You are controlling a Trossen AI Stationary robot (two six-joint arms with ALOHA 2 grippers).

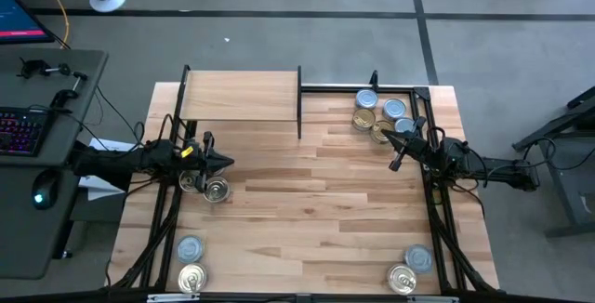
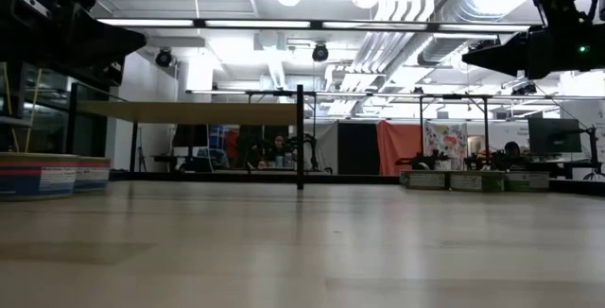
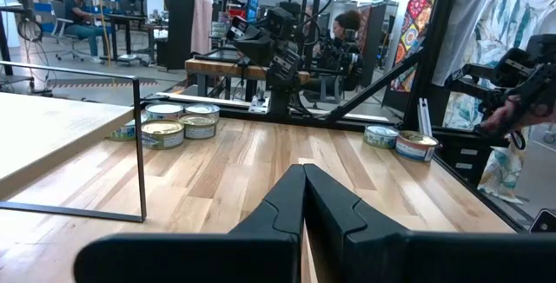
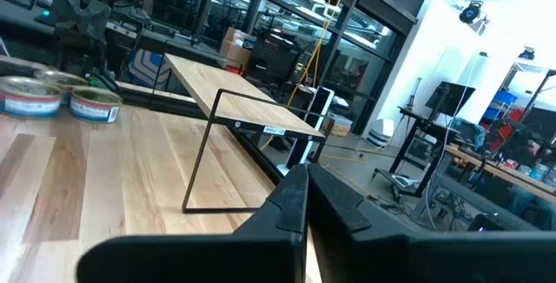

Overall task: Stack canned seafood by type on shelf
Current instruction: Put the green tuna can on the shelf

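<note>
Tins sit in small groups around the shelf (image 1: 242, 96), which stands at the far side of the wooden surface (image 1: 307, 201), a bit left of the middle. The shelf is a light wood board on thin black legs, and its top is bare.

Near the left gripper (image 1: 223, 163), which hangs just in front of the shelf's left half, three tins (image 1: 204, 187) sit close together. This gripper is closed and holds nothing. In the left wrist view its two dark fingers (image 3: 347, 213) press flat against each other.

Farther from the shelf, at the near left corner of the surface, lie a silver-blue tin (image 1: 189, 248) and a gold tin (image 1: 191, 278), one just behind the other.

Right of the shelf, at the far right corner, a cluster of tins (image 1: 376, 117) sits packed together, some silver-blue and some gold. The right gripper (image 1: 396, 163) hangs just in front of this cluster. It is closed too, and empty.

Well away from the shelf, at the near right corner, lie another gold tin (image 1: 402, 278) and silver-blue tin (image 1: 418, 259), side by side.
</note>
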